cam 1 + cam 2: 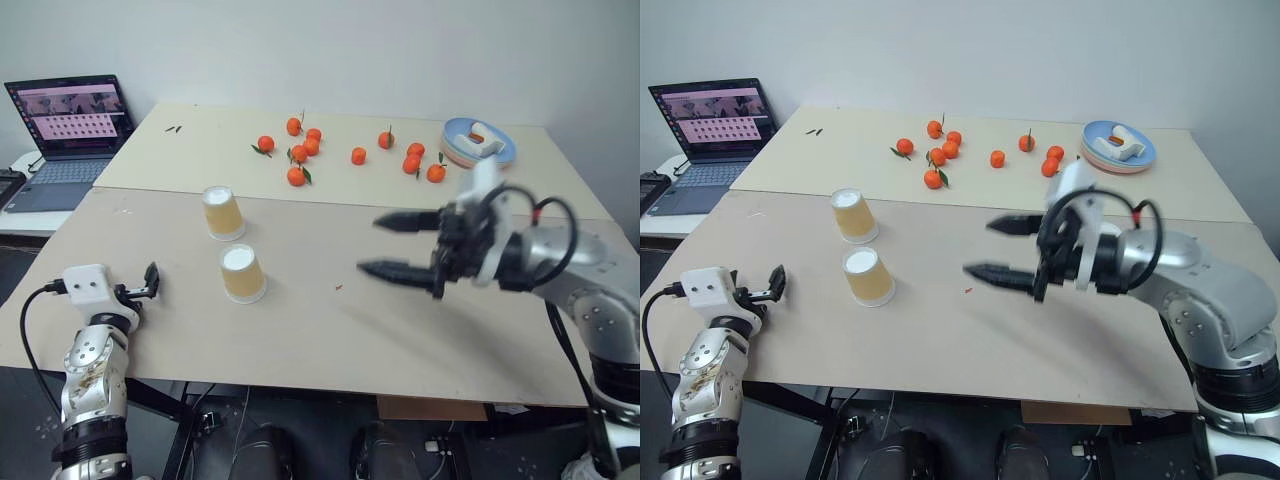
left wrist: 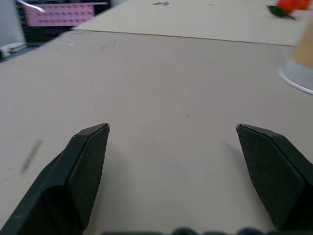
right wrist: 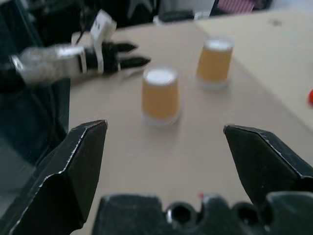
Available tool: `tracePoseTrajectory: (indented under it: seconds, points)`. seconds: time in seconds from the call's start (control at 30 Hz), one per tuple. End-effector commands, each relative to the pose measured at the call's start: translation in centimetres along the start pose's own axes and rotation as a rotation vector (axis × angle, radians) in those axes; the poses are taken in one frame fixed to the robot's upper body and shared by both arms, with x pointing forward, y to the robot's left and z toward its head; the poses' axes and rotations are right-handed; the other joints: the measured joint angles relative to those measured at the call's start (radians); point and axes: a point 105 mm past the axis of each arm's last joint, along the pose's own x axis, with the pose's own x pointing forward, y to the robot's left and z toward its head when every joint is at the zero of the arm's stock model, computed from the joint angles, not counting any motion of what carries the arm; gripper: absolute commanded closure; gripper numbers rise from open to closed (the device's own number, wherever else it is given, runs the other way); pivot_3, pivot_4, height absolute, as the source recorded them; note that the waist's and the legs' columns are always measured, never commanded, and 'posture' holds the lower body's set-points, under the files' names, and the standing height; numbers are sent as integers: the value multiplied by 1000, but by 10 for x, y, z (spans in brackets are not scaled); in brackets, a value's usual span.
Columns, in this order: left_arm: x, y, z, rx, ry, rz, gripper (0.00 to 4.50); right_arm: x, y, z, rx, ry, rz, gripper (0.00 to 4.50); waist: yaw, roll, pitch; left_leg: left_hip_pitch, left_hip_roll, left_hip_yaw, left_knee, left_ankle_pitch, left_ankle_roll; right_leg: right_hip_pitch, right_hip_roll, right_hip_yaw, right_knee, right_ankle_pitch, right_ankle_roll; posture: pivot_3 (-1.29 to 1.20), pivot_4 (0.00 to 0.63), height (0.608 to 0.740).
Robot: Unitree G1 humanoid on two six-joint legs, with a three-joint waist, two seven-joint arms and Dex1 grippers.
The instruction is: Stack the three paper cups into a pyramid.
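Tan paper cups, two seen, stood upside down near worktop [image 1: 330,330] centre-left: near cup [image 1: 242,273], far cup [image 1: 222,213], apart. Right tool [image 1: 385,245] held open, aimed at cups, likely for pickup. Left tool [image 1: 152,280] open, idle at left edge. No pyramid yet.

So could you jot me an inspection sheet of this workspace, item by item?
Surface: beige table, two panels with a seam across.
Job's things: two paper cups stand upside down, apart, unstacked: near cup, far cup. No pyramid yet.
Clutter: tangerines scattered on the far panel; blue plate with a white item at the far right.
Grippers: left gripper open, low at the table's near left edge, holding nothing; right gripper open, above the table to the right of the cups, holding nothing.
Cables: black cable looping off the left wrist; black cable looping over the right wrist.
Surroundings: open laptop on a side desk at left; white wall behind.
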Motion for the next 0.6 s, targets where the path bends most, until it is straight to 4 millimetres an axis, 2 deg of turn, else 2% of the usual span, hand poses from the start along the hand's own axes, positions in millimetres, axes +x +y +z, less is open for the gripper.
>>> tracePoseTrajectory:
  seconds: [0.03, 0.17, 0.33, 0.47, 0.6]
  points:
    - [-13, -49, 16, 82, 19, -374, 74, 14, 4, -8, -82, 37, 39, 0, -1, 0, 0, 0, 1, 0, 0, 0, 0, 0, 0, -1, -1, 0, 0, 0, 150, 669]
    - [-25, -64, 32, 177, 69, -585, 74, 27, -1, -10, -102, 24, 39, 0, -1, 0, 1, -2, 2, 0, 0, 0, -1, -2, 1, -3, -1, 0, -1, 0, 150, 669]
    - [-30, -75, 48, 278, 104, -767, 74, 31, -7, -11, -107, 9, 8, 0, 1, 1, 1, -3, 2, 0, 0, 1, -1, -2, 1, -3, -2, 0, -2, 0, 150, 669]
    - [-24, -91, 61, 322, 88, -889, 74, 32, -10, -13, -111, 6, -25, 0, 4, 2, 1, -3, 2, -1, 0, 1, -2, -2, 1, -5, -3, 0, -1, 0, 150, 669]
    - [-5, -111, 81, 315, 27, -957, 74, 32, -11, -14, -112, 3, -48, 0, 4, 1, 2, -4, 2, -1, 0, 1, -1, -1, 1, -6, -3, 0, -1, 0, 150, 669]
